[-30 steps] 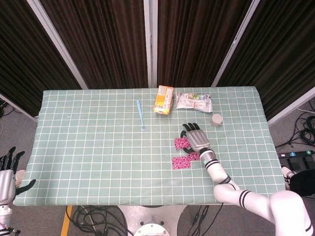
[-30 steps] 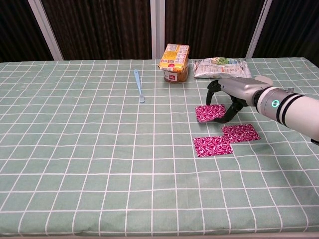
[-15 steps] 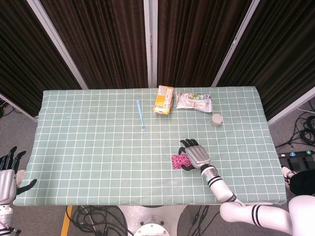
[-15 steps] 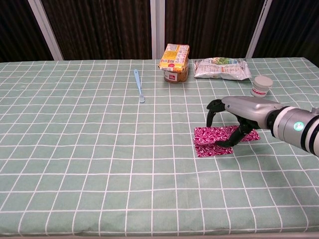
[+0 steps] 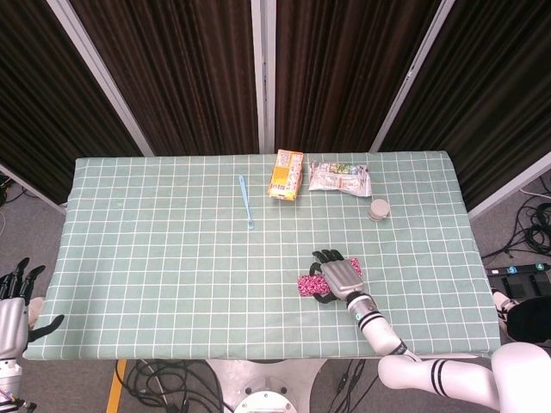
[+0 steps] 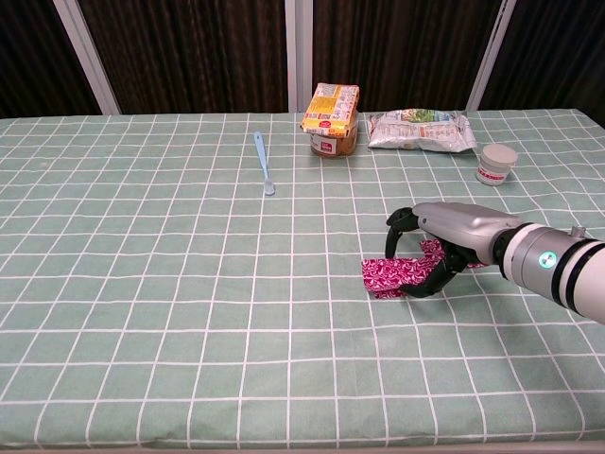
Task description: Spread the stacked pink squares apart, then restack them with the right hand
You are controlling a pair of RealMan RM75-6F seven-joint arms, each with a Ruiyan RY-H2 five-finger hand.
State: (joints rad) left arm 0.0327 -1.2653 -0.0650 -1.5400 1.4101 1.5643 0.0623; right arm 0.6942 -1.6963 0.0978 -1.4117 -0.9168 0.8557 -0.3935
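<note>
Fingers [image 6: 402,219] of the right hand [image 6: 444,236] are seen curled down over the pink squares [image 6: 392,276], with the thumb pressed against their near edge; whether the squares are actually pinched or only pressed on cannot be told. Compared with half a second ago, the hand has been drawn slightly nearer the worktop's front edge, and the top square, then held over the other two, is now lined up over the near-left one. A second ago, one square was apart from the other two, which overlapped at a corner.

The pile is found beneath and just to the left of the palm, its long axis running left to right across the green checked worktop [image 6: 170,284], with one pink corner showing past the hand on the right side.

Farther back and to the right of the hand, a small white tub [image 6: 496,164] is standing upright with its lid on. Behind the hand, a foil snack bag [image 6: 421,130] is lying flat, and beside it a yellow box [image 6: 332,107] is resting over a jar. A light blue spoon [image 6: 264,174] is lying farther left.

The left hand [image 5: 10,301] is held off the worktop's left front corner, fingers spread, nothing in it.
</note>
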